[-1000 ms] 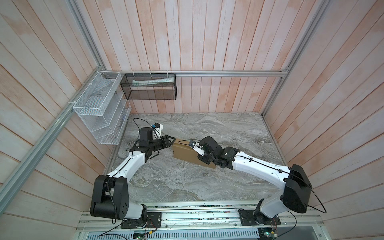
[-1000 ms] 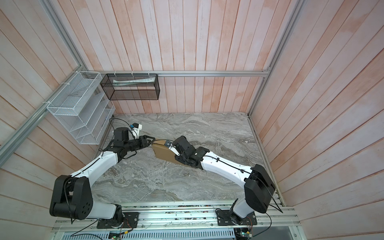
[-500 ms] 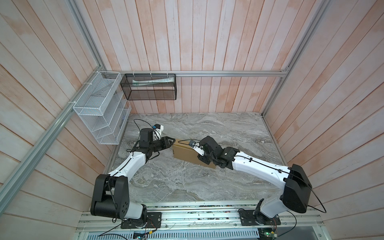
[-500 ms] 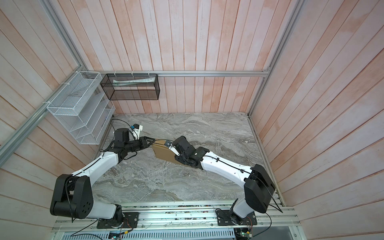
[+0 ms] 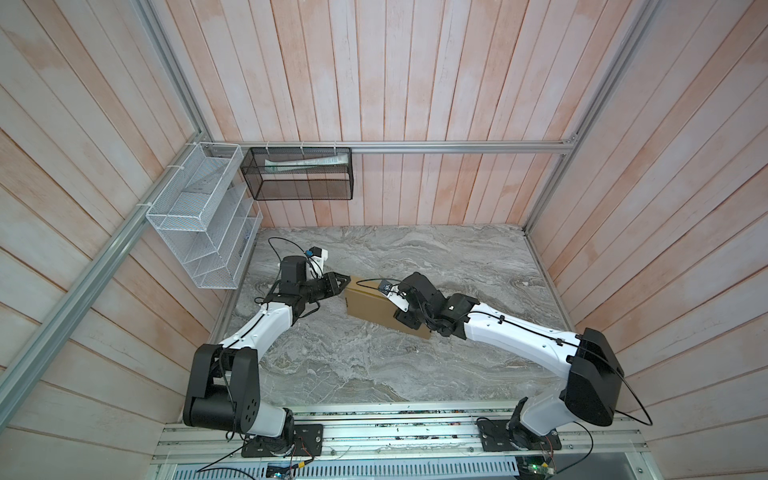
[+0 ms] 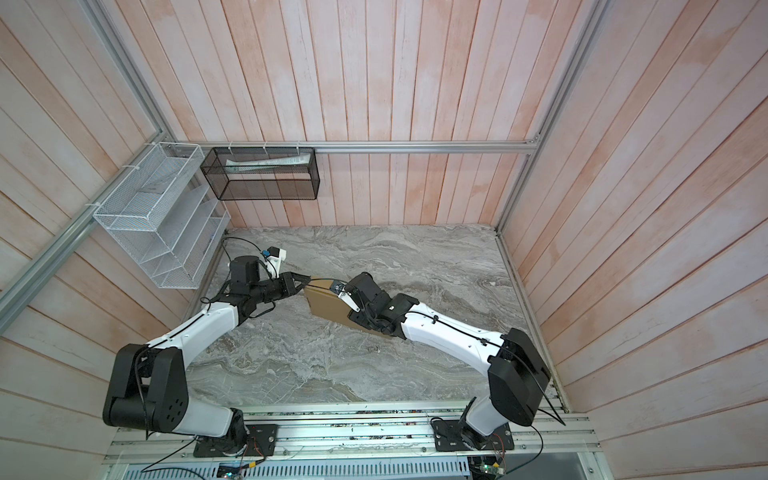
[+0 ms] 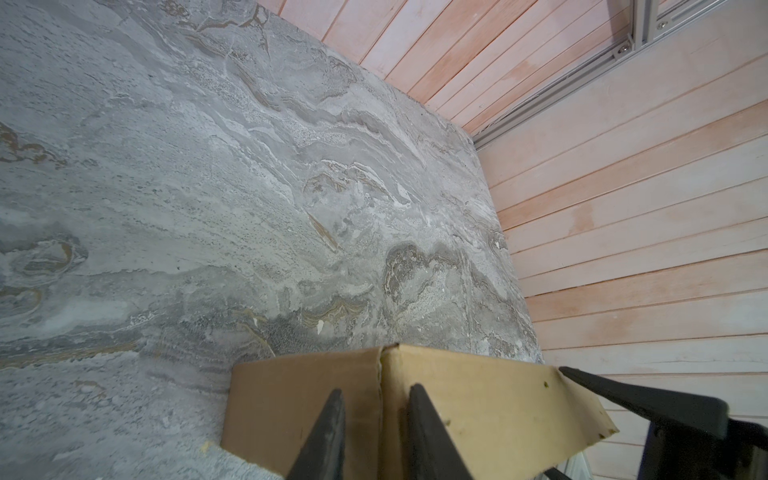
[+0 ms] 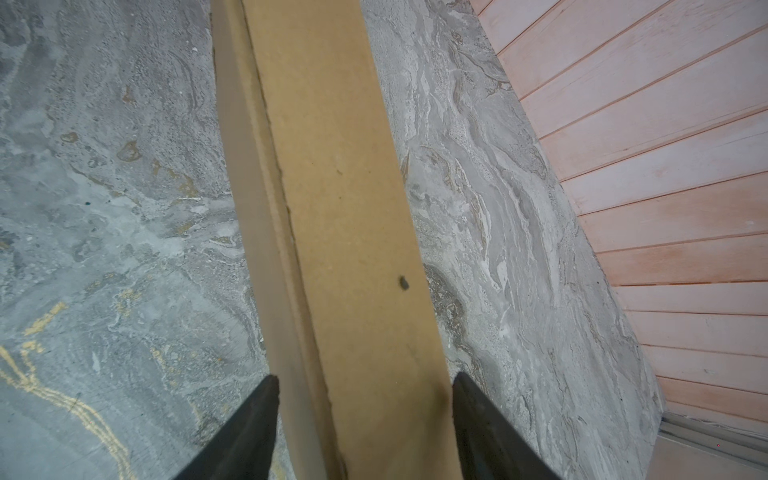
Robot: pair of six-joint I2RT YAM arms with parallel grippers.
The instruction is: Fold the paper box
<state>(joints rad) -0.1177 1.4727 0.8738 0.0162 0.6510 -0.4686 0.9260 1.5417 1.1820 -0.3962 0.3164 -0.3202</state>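
The paper box (image 5: 368,305), plain tan cardboard folded into a long, narrow shape with clear depth, stands on its long edge left of the table's middle in both top views (image 6: 326,305). My left gripper (image 5: 347,281) is at the box's left end. In the left wrist view its fingers (image 7: 332,432) lie close together on either side of a corner edge of the box (image 7: 478,399), shut on it. My right gripper (image 5: 398,313) reaches over the box from the right. In the right wrist view it (image 8: 363,376) is open, one finger on each side of the narrow face (image 8: 340,187).
A white wire rack (image 5: 199,216) hangs on the left wall and a black mesh basket (image 5: 299,174) on the back wall. Wooden walls close in the grey marble table (image 5: 415,365) on three sides. Bare marble lies in front of and behind the box.
Both arms and the box stay almost where they were. The left jaws have drawn in on the box's end, and the right jaws have spread wider around it.
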